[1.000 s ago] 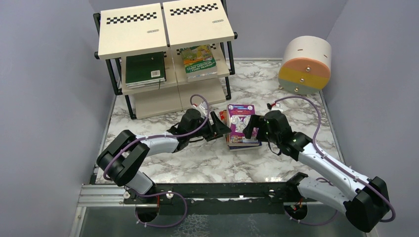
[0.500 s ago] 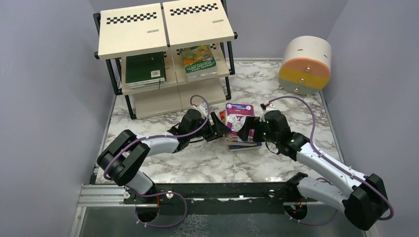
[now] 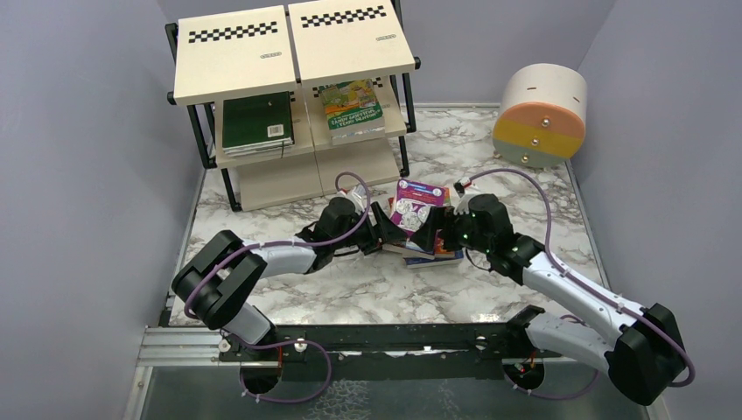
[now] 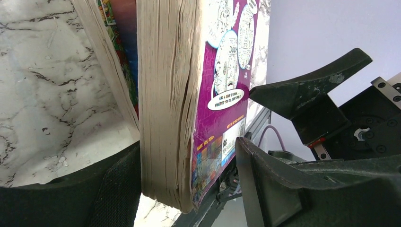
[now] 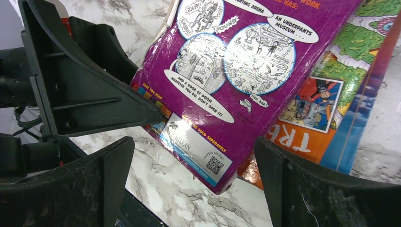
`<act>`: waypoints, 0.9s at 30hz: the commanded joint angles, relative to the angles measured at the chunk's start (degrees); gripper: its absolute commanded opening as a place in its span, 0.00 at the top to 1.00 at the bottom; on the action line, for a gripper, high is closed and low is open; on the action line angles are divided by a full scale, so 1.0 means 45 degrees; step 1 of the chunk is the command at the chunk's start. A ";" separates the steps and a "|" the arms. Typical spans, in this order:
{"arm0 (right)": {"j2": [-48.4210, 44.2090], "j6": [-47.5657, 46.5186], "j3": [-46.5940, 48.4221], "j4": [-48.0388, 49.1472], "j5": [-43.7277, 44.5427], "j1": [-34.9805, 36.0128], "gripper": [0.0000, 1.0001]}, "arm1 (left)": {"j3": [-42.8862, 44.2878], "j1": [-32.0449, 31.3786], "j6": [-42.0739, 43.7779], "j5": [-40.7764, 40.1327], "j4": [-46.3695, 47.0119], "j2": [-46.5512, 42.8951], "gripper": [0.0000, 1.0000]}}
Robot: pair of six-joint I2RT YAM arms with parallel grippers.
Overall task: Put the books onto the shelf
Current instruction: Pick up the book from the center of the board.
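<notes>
Purple book tilted off stack
Left gripper is open around its edge, probably for the eleven-o'clock shelf; right gripper sits spread wide beside it.

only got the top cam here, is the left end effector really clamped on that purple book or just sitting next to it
observer: Not clamped yet. The left wrist view shows the left end effector with one finger on each side of the purple book, page edges toward the camera.
operator: and the right one, touching it
observer: Yes. In the right wrist view the right end effector is wide open, and the book's near corner sits between its fingers with one finger against the book's side.
operator: whats under the book
observer: An orange cartoon book lies flat beneath it, with the large letters TRE showing past the purple cover's edge.
</notes>
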 commanded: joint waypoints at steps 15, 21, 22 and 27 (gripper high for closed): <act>0.0625 -0.0239 -0.0050 0.1408 -0.0595 0.0026 0.04 | -0.0977 -0.0056 -0.1119 0.0042 0.2404 0.0301 0.61; 0.0198 -0.0306 -0.0107 0.1088 -0.0295 0.0027 0.04 | -0.1453 -0.0056 -0.1312 -0.0586 0.2680 -0.0086 0.70; 0.0155 -0.0306 -0.0120 0.1019 -0.0242 0.0023 0.04 | -0.1539 -0.0056 -0.1371 -0.0639 0.2791 -0.0108 0.72; -0.0392 -0.0491 0.0079 0.0403 0.0389 0.0028 0.04 | -0.1967 -0.0056 -0.1644 -0.0714 0.3416 -0.0338 0.96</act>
